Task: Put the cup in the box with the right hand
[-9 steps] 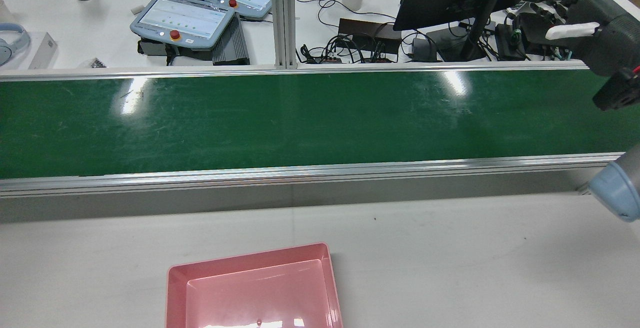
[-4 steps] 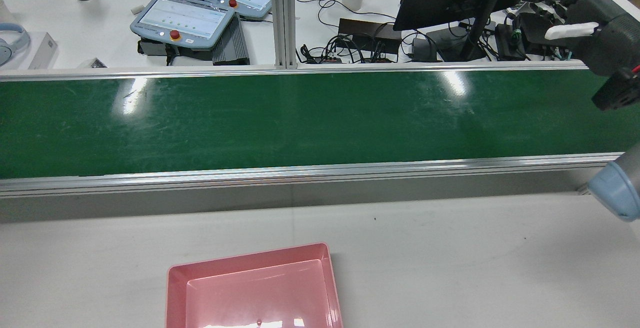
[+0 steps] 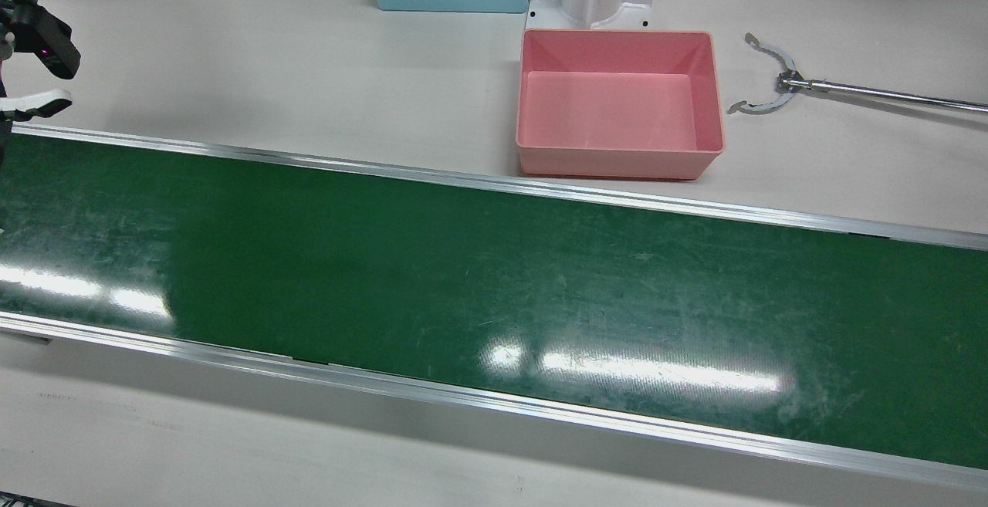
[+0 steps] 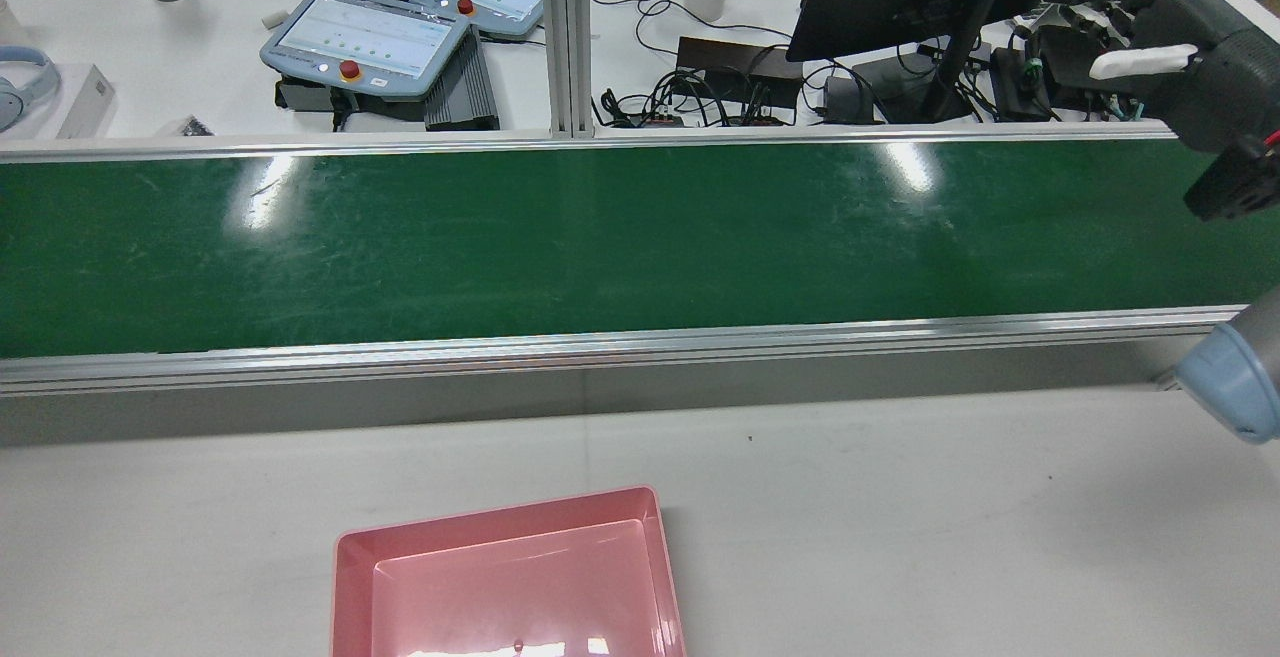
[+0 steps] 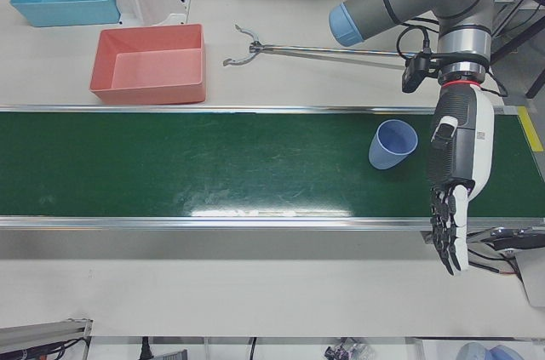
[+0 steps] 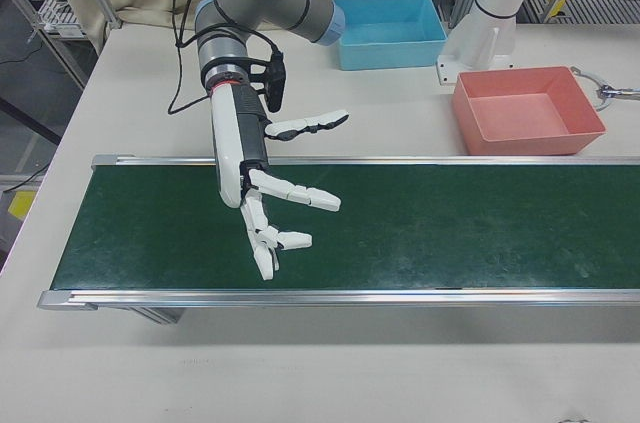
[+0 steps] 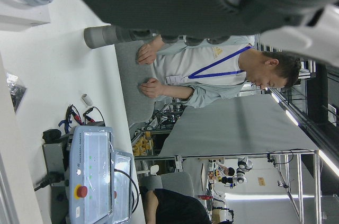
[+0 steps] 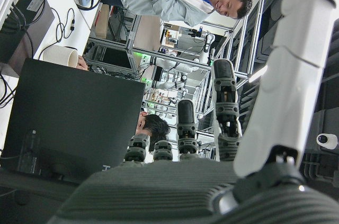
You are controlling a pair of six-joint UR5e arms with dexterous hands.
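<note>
White right hand [image 6: 262, 193] over belt [image 6: 400, 233], fingers [image 6: 300, 195] spread, empty; left hand [image 5: 456, 181] likewise

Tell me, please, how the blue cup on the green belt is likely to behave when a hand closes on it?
The blue cup looks like thin plastic and empty, so probably light and easily squeezed out of shape. It leans on the conveyor belt with its mouth up, and tapers towards its base, so a sideways nudge may tip it and send it rolling in a curve.
</note>
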